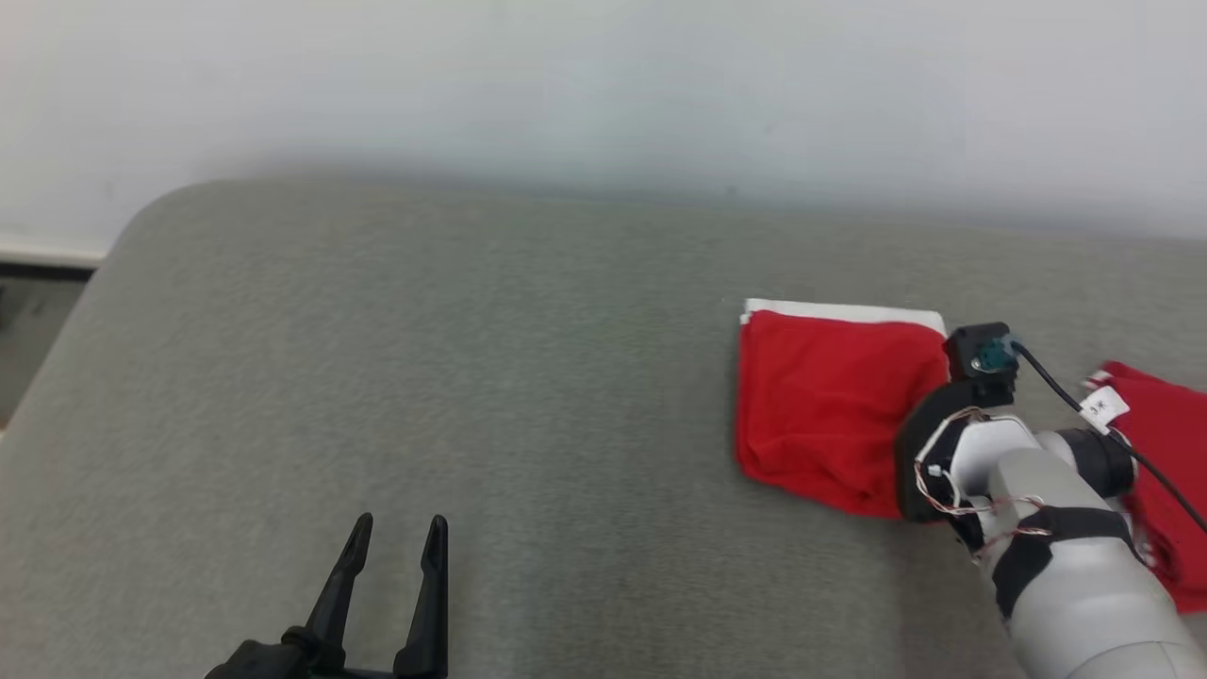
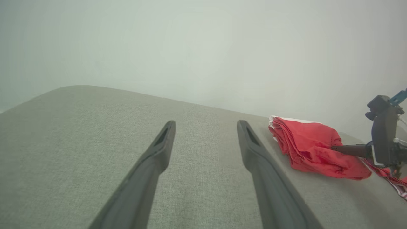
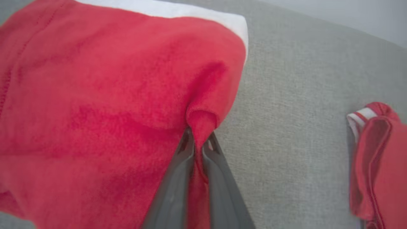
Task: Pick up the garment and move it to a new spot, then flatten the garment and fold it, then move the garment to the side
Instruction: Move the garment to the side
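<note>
Pinching a fold of the red garment (image 3: 95, 105) on the grey cushion (image 1: 471, 377), the right gripper (image 3: 199, 141) is clamped; the left gripper (image 1: 396, 536) stands spread, empty.

The garment (image 1: 820, 405) is red cloth with a white strip along its far edge. It is folded into a thick, nearly square pile and lies flat on the right part of the grey cushion (image 1: 471, 396). One bit of its right edge is bunched into a small bump, pinched in the right gripper (image 3: 199, 137).
</note>
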`<state>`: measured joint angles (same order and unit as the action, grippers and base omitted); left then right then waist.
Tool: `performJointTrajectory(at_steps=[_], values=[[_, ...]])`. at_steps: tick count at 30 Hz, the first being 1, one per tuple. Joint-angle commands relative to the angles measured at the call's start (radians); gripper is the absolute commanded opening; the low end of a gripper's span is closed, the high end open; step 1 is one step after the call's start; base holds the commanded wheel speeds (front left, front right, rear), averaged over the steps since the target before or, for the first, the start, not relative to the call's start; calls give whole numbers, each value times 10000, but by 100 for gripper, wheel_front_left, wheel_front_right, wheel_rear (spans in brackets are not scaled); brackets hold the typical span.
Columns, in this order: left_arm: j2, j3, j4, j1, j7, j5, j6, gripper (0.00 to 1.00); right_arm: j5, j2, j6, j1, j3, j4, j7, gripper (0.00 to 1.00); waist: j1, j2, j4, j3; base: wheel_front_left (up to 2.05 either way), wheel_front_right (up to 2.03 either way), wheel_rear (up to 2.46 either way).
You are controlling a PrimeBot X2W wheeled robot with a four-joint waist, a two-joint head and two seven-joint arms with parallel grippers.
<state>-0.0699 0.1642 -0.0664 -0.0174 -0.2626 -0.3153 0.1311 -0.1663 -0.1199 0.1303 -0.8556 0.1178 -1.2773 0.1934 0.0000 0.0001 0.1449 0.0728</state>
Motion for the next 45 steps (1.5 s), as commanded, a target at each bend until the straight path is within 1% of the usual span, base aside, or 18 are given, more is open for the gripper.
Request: performJointTrajectory(at_steps=[1, 7, 10, 15, 18, 19, 20, 23, 27, 28, 29, 32, 37, 41, 42, 43, 44, 45], values=[[10, 7, 40, -38, -31, -62, -13, 100, 128, -81, 2, 165, -172, -23, 21, 0, 0, -1, -1113, -395, 0, 0, 0], [57, -6, 106, -4, -31, -106, -12, 100, 365, -830, 2, 142, -1099, 126, 20, 0, 0, -1, -1899, -381, 0, 0, 0], [73, -15, 105, 110, -31, -121, -12, 100, 681, -978, 2, 52, -1620, 171, 79, 0, 0, -1, -2125, -276, 0, 0, 0], [86, 35, 92, 225, -31, -144, -12, 100, 973, -1765, 2, -129, -2677, 289, 294, 0, 0, -1, -2180, -194, 0, 0, 0], [34, -75, 125, 261, -31, -174, -12, 100, 1292, -2015, 2, -347, -3430, 521, 313, 0, 0, -1, -2209, -99, 0, 0, 0], [34, -75, 125, 261, -31, -174, -12, 100, 1292, -2015, 2, -347, -3430, 521, 313, 0, 0, -1, -2209, -99, 0, 0, 0], [32, -82, 138, 261, -31, -183, -12, 100, 1417, -2203, 2, -418, -3663, 565, 373, 0, 0, -1, -2208, -65, 0, 0, 0], [4, -4, 147, 363, -31, -195, -12, 100, 1704, -2752, 0, -538, -4483, 682, 656, 0, 0, -1, -2086, 52, 0, 0, 0], [2, 106, 88, 483, -31, -216, -12, 100, 2394, -3177, 2, -195, -5776, 899, 1034, 0, 0, -1, -1750, 179, 0, 0, 0], [25, 53, 83, 458, -31, -232, -12, 100, 2945, -3700, 0, -106, -6204, 1114, 1198, 0, 0, -1, -1621, 230, 0, 0, 0], [38, 26, 90, 425, -31, -255, -12, 100, 3190, -4017, 1, -60, -6408, 1233, 1291, 0, 0, -1, -1563, 264, 0, 0, 0], [52, 41, 87, 424, -31, -281, -12, 100, 3782, -4738, 1, 148, -7045, 1720, 1546, 0, 0, -1, -1394, 341, 0, 0, 0], [45, 100, 137, 520, -31, -301, -12, 100, 4384, -6033, 1, 323, -7586, 2392, 1729, 0, 0, -1, -1171, 455, 0, 0, 0], [16, 149, 129, 591, -31, -274, -12, 100, 4599, -6445, 1, 515, -7525, 2604, 1793, 0, 0, -1, -1027, 599, 0, 0, 0], [4, 162, 124, 621, -31, -269, -12, 100, 4626, -6516, 1, 554, -7440, 2634, 1733, 2, 0, -1, -991, 644, 0, 0, 0], [-6, 198, 121, 645, -31, -257, -12, 100, 4622, -6586, 1, 597, -7354, 2639, 1656, 34, 0, -1, -949, 693, 0, 0, 0], [-25, 204, 111, 658, -31, -249, -12, 100, 4590, -6615, 1, 638, -7279, 2644, 1616, 88, 0, -1, -917, 726, 0, 0, 0], [-46, 229, 104, 646, -31, -243, -12, 100, 4545, -6647, 1, 702, -7187, 2638, 1555, 100, 0, -1, -880, 763, 0, 0, 0]])
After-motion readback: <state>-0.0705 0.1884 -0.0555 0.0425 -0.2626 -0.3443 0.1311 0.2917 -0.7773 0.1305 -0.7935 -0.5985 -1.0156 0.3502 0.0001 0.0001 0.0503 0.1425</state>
